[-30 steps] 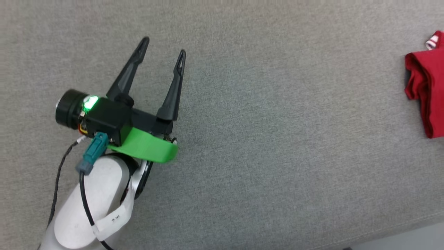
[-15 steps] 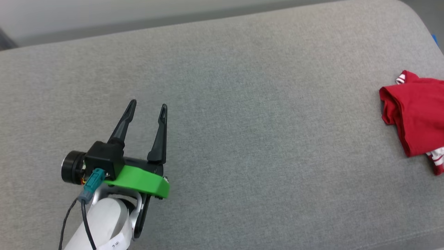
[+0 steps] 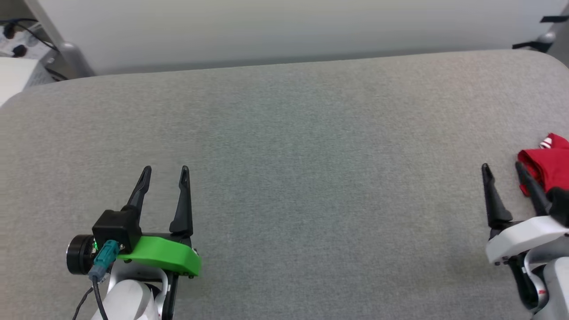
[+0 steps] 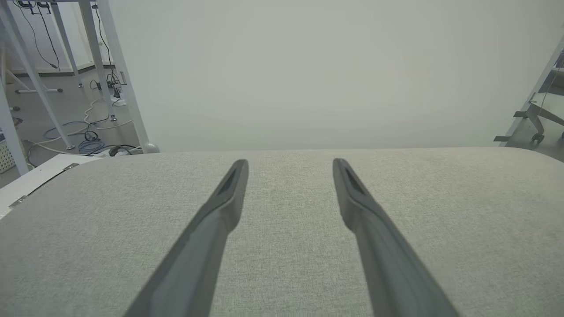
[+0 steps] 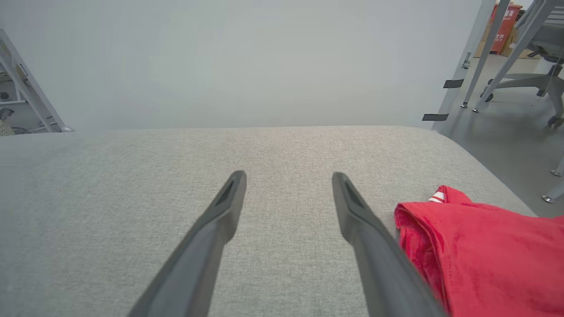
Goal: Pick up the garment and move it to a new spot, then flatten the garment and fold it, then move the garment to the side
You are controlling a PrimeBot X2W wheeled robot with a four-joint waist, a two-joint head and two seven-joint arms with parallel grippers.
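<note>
The grey cloth worktop (image 3: 311, 133) stretched wide before a pale wall (image 3: 284, 31). My left claw (image 3: 165, 170) hung released and empty at the near left. My right claw (image 3: 502, 166) was also spread (nothing between its fingers), just beside the bunched red shirt (image 3: 549, 171) at the worktop's right end.

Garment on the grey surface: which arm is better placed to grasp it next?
Right, most likely. The right gripper is open, with one of its fingers right beside the red garment. The left gripper, also open, sits far across the grey surface from it.
</note>
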